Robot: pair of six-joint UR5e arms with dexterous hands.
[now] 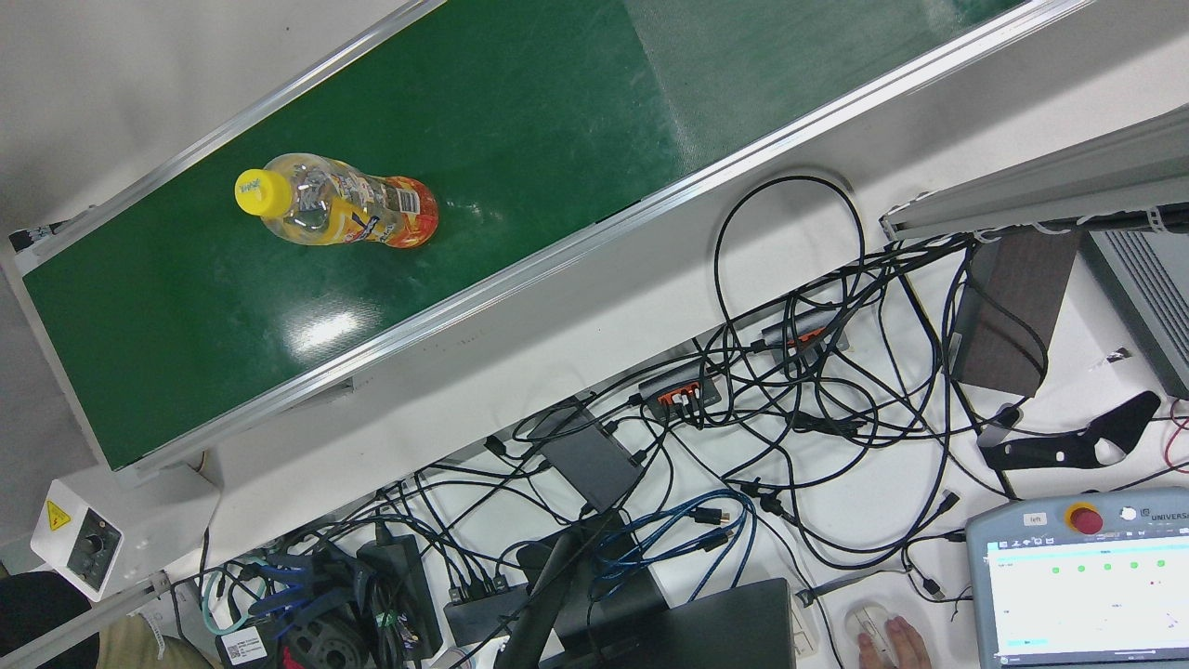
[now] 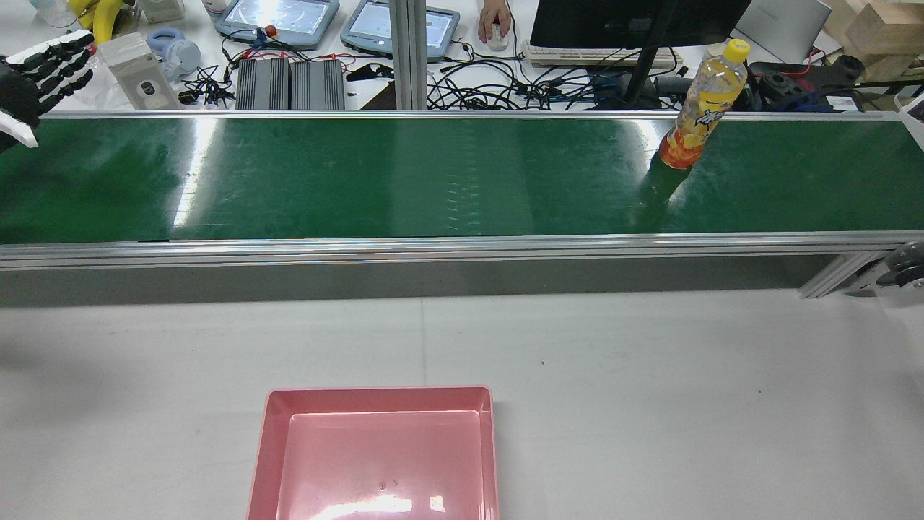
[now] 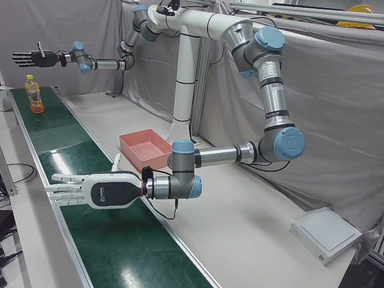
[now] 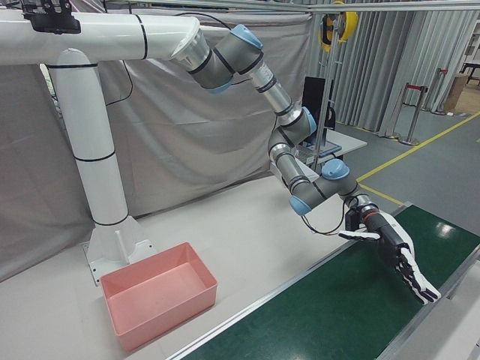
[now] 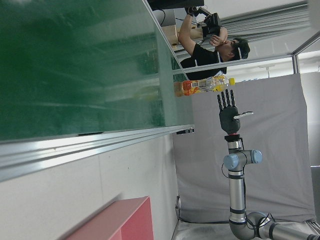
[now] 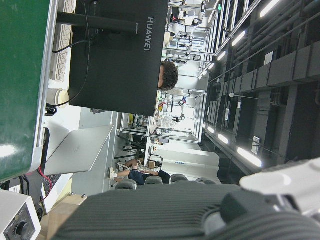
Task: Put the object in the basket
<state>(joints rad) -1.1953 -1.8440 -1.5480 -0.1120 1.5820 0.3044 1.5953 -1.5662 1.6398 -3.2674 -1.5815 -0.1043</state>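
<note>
While the bottle (image 2: 700, 108) stood upright on the green belt (image 2: 433, 180), toward the belt's right end and its far edge in the rear view, neither hand touched it. The right hand (image 3: 33, 58) hung in the air near it, higher than the yellow cap and off to one side, its fingers (image 3: 18, 58) stretched out flat and apart, with nothing in its grasp. The left hand (image 3: 90, 189) lay well apart from the bottle, far down the belt and level above it, fingers likewise straight and spread, holding nothing. The pink basket (image 2: 375, 393) sat on the white table on the robot's side of the belt, well away from the bottle.

The rear view caught only the left hand (image 2: 32, 87) at its left edge and missed the right hand altogether. The left-front view showed both hands and the bottle (image 3: 34, 95) along the length of the belt, with the basket (image 3: 135, 153) beside it. The left hand view looked down the belt to the distant bottle (image 5: 202, 86) and the open palm of the right hand (image 5: 229, 112) just beside it. The right-front view showed the left hand (image 4: 394, 255) splayed above the belt and the basket (image 4: 165, 307), but not the bottle. The front view showed the bottle (image 1: 339, 206) from above with its orange label, and no arm.
</note>
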